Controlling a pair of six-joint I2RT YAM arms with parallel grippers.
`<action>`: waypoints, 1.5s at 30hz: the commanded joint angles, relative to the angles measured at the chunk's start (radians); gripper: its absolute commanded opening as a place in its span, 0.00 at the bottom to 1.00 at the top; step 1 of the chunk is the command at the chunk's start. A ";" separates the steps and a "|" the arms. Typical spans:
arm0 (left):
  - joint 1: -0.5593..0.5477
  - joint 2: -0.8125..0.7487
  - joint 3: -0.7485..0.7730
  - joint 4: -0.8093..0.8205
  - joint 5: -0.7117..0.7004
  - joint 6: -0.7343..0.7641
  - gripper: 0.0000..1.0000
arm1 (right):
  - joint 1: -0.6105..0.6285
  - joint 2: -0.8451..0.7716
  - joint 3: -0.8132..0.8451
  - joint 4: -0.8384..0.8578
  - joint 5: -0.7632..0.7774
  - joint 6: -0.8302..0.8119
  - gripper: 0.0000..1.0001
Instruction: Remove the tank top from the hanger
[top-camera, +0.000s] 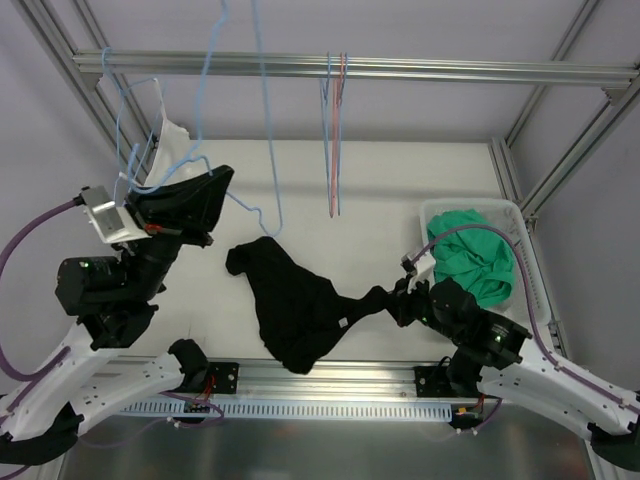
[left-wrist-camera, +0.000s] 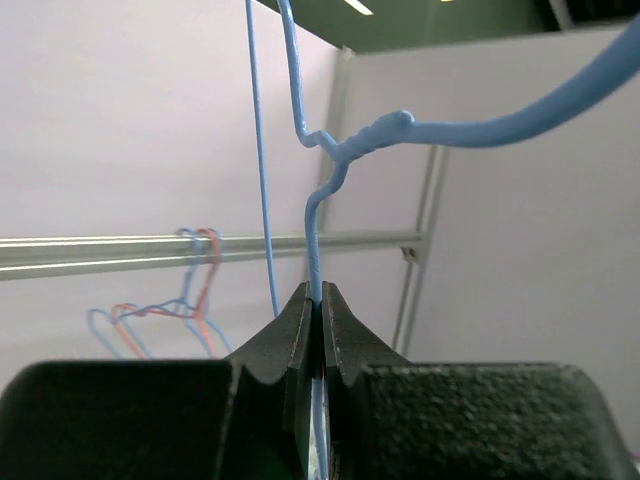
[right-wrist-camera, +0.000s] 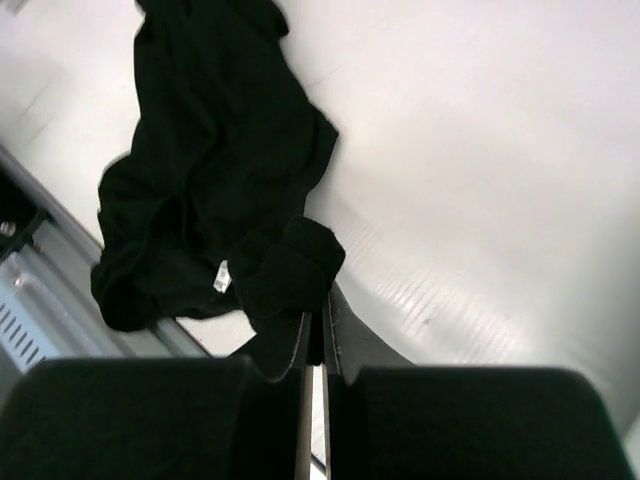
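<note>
Right jaws clench the tank top (right-wrist-camera: 200, 150) edge — left jaws grip the hanger (left-wrist-camera: 310, 250).

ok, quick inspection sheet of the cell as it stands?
Surface: white tabletop, no spills seen.
Job's things: black tank top crumpled on the tabletop, off the light-blue wire hanger.
Clutter: white plastic bin holding green cloth; white garment hanging far left; spare blue and red hangers on the rail.
Grippers: left gripper shut on hanger; right gripper shut on tank top.
Cables: purple cables looped beside the arms.
Surroundings: aluminium frame.
</note>
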 joint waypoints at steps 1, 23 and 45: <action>-0.009 -0.072 0.021 -0.091 -0.249 0.036 0.00 | 0.001 -0.107 0.057 -0.052 0.151 -0.011 0.02; -0.009 0.203 0.249 -0.927 -0.332 -0.275 0.00 | 0.002 0.160 0.015 0.262 0.009 0.004 0.99; 0.243 0.955 1.075 -1.102 -0.050 -0.221 0.00 | 0.002 -0.069 -0.032 0.108 0.039 0.029 0.99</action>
